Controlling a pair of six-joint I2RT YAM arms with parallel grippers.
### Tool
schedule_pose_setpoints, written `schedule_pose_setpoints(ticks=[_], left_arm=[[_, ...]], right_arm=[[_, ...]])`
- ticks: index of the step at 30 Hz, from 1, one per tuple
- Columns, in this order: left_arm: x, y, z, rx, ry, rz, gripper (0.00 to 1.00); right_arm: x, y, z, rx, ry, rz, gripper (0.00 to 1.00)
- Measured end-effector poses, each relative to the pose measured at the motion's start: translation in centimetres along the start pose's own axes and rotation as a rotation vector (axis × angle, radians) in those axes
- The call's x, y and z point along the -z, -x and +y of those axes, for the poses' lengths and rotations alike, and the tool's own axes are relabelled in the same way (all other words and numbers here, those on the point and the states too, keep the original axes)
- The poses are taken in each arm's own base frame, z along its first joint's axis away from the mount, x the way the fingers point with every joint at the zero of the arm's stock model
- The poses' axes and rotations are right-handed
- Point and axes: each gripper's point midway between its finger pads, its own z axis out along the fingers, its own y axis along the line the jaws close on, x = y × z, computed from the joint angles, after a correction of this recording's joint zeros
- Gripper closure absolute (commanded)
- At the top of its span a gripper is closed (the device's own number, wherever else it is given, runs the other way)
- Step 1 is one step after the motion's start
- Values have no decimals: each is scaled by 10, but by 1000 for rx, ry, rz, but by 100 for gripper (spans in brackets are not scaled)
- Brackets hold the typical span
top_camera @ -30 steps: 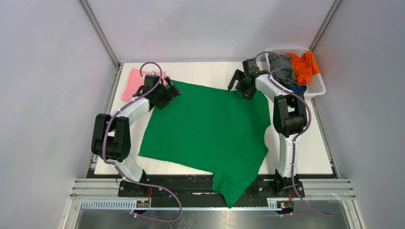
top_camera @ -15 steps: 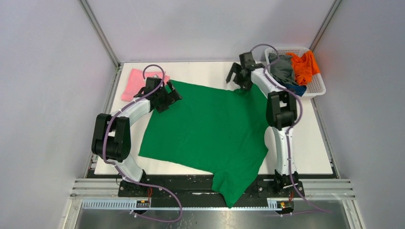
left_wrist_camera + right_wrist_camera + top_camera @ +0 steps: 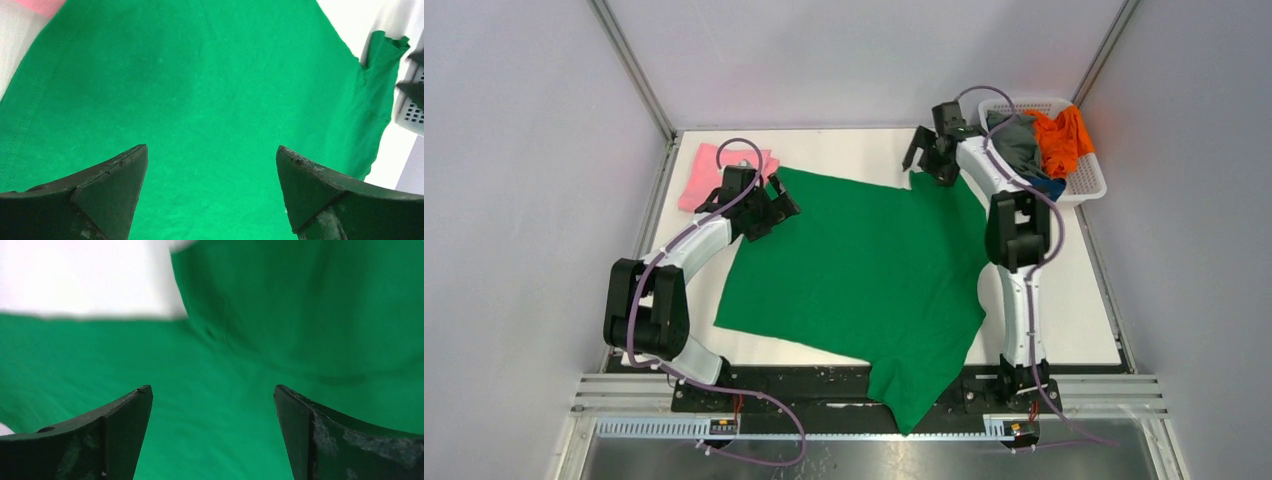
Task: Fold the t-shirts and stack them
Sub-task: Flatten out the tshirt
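The green t-shirt [image 3: 864,270] lies spread flat over the middle of the bench [image 3: 1084,310], though one flap of it, probably a sleeve, hangs over the near edge between the arm bases. The left hand [image 3: 782,200] sits over the shirt's far-left corner with its jaws wide apart and nothing between them. The right hand [image 3: 924,165] is equally open and empty at the shirt's far-right part, close to the white basket [image 3: 1089,180] in the far-right corner. That basket holds the grey t-shirt [image 3: 1016,145], the orange t-shirt [image 3: 1061,135] and a sliver of the dark blue t-shirt [image 3: 1049,186]. The pink t-shirt [image 3: 699,175] rests folded in the far-left corner. The step in hand looks like taking hold of the far edge for a fold. To do it well, each hand should come down onto a single layer right at the cloth's border, pinch at matching points, and lift together so the fold line runs straight. The overhanging flap likely needs drawing onto the bench first.
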Motion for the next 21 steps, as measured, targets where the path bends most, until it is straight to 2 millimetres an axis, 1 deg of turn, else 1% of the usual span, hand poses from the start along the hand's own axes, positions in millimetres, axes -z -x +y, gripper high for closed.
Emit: schedule_pose_setpoints(ticks=[2, 4, 6, 7, 9, 10, 11, 12, 13, 15, 17, 18, 20, 21], left_arm=[[3, -5, 1, -3, -3, 3, 1], [2, -13, 4, -5, 4, 19, 1], [1, -24, 6, -12, 10, 42, 1], [0, -30, 7, -15, 14, 56, 1], [0, -39, 7, -21, 18, 74, 1], [-1, -43, 7, -23, 19, 83, 1], [-2, -46, 6, -25, 17, 90, 1], [-4, -49, 6, -23, 16, 100, 1], [-6, -51, 6, -21, 15, 107, 1], [-12, -55, 8, -15, 20, 123, 1], [-21, -62, 14, -5, 37, 147, 1], [-26, -65, 17, -2, 46, 160, 1], [-34, -72, 23, 5, 68, 185, 1], [-36, -68, 19, 9, 60, 183, 1]], right_arm=[[26, -30, -13, 23, -18, 27, 0], [52, -59, -20, 47, -20, 36, 0], [80, -102, -25, 89, -20, 54, 1], [90, -122, -25, 113, -14, 70, 1], [101, -162, -26, 160, -2, 111, 0], [102, -181, -28, 179, -6, 142, 1], [100, -194, -33, 187, -16, 171, 1], [94, -208, -43, 186, -45, 207, 1], [89, -215, -53, 182, -79, 231, 0], [81, -222, -67, 177, -135, 264, 0], [71, -224, -76, 176, -183, 285, 0], [69, -222, -78, 174, -207, 297, 0], [64, -213, -77, 173, -230, 290, 1], [60, -205, -75, 167, -239, 285, 0]])
